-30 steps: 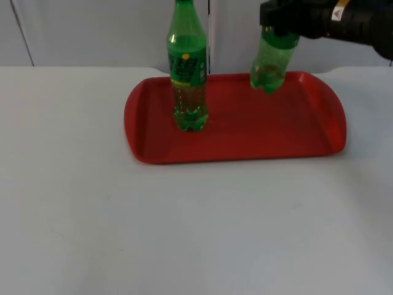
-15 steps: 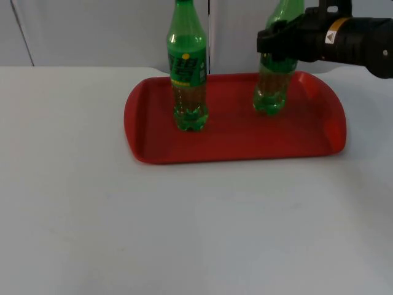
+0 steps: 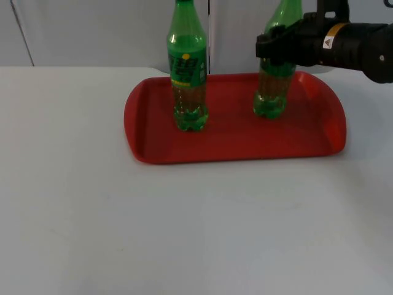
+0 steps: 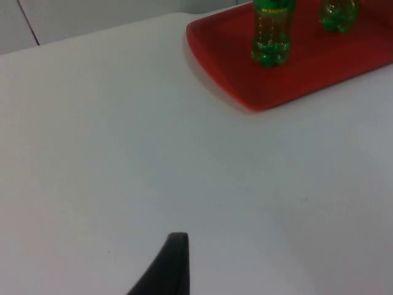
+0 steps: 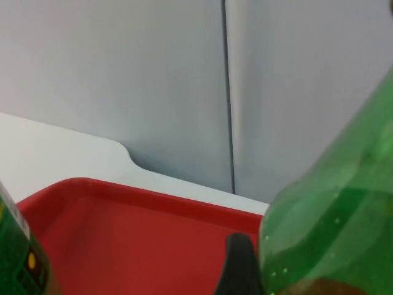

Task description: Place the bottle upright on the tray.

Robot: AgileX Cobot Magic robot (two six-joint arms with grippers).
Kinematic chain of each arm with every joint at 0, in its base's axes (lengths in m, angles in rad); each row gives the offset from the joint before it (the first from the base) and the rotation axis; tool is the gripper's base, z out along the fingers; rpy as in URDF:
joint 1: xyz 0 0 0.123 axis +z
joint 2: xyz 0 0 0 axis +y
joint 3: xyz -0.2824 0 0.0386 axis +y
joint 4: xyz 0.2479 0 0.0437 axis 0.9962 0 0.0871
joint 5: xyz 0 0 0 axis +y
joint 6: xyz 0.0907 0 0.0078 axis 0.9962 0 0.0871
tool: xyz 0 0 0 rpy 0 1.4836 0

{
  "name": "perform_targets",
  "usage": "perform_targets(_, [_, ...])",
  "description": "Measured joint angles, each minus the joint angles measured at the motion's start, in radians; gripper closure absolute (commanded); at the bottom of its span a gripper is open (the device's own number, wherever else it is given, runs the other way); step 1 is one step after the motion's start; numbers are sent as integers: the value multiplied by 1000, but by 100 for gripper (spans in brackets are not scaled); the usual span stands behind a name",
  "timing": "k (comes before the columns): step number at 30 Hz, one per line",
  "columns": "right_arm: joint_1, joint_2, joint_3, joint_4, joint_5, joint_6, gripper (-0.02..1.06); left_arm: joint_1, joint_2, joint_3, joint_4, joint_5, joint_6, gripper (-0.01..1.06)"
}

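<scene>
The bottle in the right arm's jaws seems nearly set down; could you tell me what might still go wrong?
1. The held bottle stands about midway between the tray's far and near rims; an uneven seat could tip it on release.
2. The right gripper clamps the bottle's upper part; a sideways pull while opening might topple it.
3. The second bottle stands beside it; a wide retreat could knock it.
The left gripper waits over bare table.

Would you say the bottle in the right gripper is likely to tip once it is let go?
Possibly. The green bottle is tall and narrow-footed, so a nudge could topple it. It looks only part full, with liquid low, which should steady it. The right gripper holds it upright on the flat red tray, which favours a clean release.
</scene>
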Motion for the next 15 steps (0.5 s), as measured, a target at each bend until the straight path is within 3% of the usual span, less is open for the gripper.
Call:
perform_targets(2, [0, 0, 0, 0, 0, -14, 78, 0, 0, 0, 0, 0, 0, 0])
perform_targets(5, [0, 0, 0, 0, 0, -25, 42, 0, 0, 0, 0, 0, 0, 0])
perform_targets(6, [0, 0, 0, 0, 0, -28, 42, 0, 0, 0, 0, 0, 0, 0])
perform_targets(9, [0, 6, 0, 0, 7, -37, 5, 0, 0, 0, 0, 0, 0, 0])
perform_targets(10, [0, 10, 0, 0, 11, -41, -1, 0, 0, 0, 0, 0, 0, 0])
perform_targets(15, [0, 12, 0, 0, 13, -41, -1, 0, 0, 0, 0, 0, 0, 0])
